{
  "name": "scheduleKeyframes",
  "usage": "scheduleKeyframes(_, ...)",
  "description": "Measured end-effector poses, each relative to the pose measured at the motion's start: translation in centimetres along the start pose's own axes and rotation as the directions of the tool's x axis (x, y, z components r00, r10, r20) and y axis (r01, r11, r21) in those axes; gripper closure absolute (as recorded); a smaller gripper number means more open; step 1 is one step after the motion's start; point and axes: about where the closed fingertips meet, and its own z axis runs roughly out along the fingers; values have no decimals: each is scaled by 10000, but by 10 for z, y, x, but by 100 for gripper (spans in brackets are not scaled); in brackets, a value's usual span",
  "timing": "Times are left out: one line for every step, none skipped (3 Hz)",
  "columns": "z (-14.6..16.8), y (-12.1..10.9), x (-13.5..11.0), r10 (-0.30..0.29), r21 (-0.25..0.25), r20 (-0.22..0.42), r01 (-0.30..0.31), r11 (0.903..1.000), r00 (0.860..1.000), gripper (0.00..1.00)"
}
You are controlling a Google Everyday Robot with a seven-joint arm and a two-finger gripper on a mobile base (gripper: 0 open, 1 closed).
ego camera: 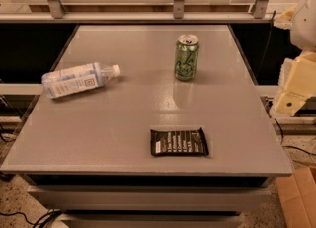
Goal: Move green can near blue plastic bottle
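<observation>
A: Where's the can?

B: Upright on the bench. The gripper hangs well right of the can, past the bench edge. Whether its jaws are released or clenched, I cannot tell.

A: And the bottle?

B: Lying well left of the can, cap toward it.

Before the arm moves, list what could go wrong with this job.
1. The can stands upright. A sideways knock from the gripper, which is beyond the right edge of the table, could tip it over.
2. The bottle lies on its side near the left edge. If the can bumps it on arrival, it may roll away or off.
</observation>
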Motion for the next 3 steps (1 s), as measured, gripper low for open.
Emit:
scheduleKeyframes(0,0,0,0,2,1,0,10000,10000,0)
scheduleKeyframes(18,-5,-13,405,-375,658,-381,9986,9970,0)
scheduleKeyframes(55,-16,-37,1342,-878,1685,-1207,9888,9765,0)
